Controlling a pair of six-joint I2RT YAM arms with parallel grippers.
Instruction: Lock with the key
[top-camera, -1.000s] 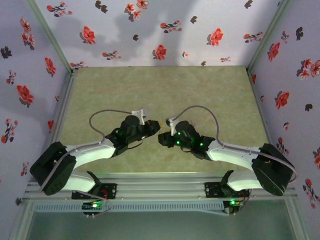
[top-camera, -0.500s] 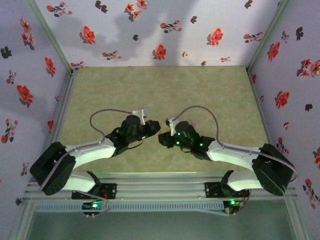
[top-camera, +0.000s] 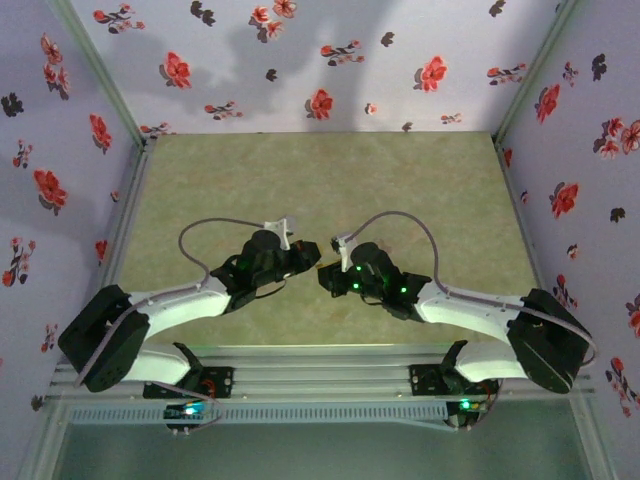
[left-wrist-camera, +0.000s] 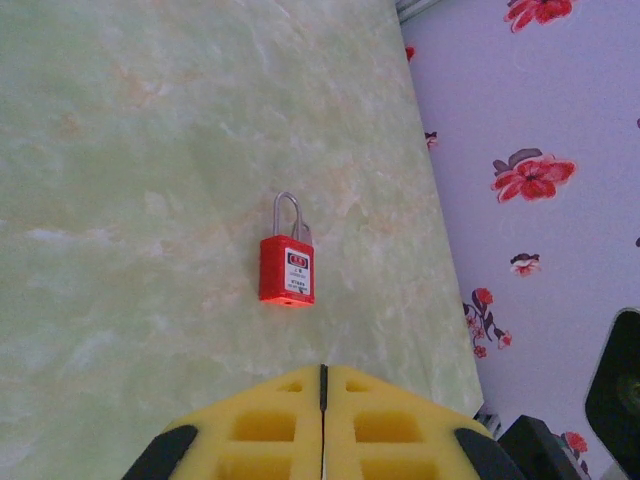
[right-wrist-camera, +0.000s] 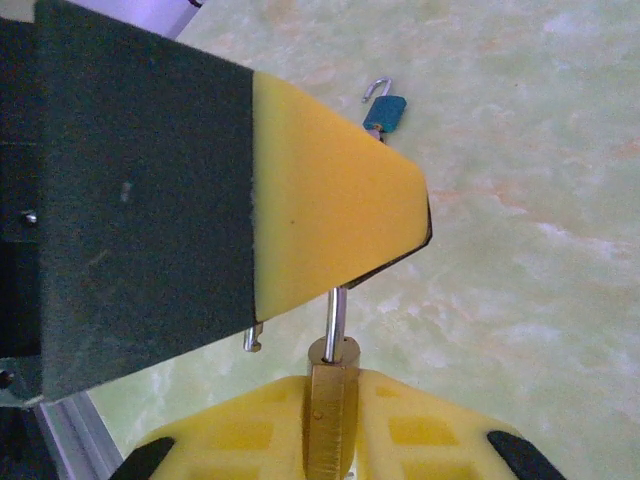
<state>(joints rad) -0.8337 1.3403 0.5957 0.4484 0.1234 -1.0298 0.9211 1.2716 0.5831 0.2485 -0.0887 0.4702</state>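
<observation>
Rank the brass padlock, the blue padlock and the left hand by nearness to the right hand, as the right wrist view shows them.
1. The brass padlock: held in the right hand, bottom centre.
2. The left hand: just above that padlock, reaching in from the left.
3. The blue padlock: farthest, lying on the table, upper centre.

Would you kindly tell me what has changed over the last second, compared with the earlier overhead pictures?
The right pincer has closed in on the brass padlock, which now sits clamped between its yellow fingers. In the overhead view its arm has shifted only very slightly. The left pincer stayed shut, and both arms stayed tip to tip over the middle of the table.
</observation>
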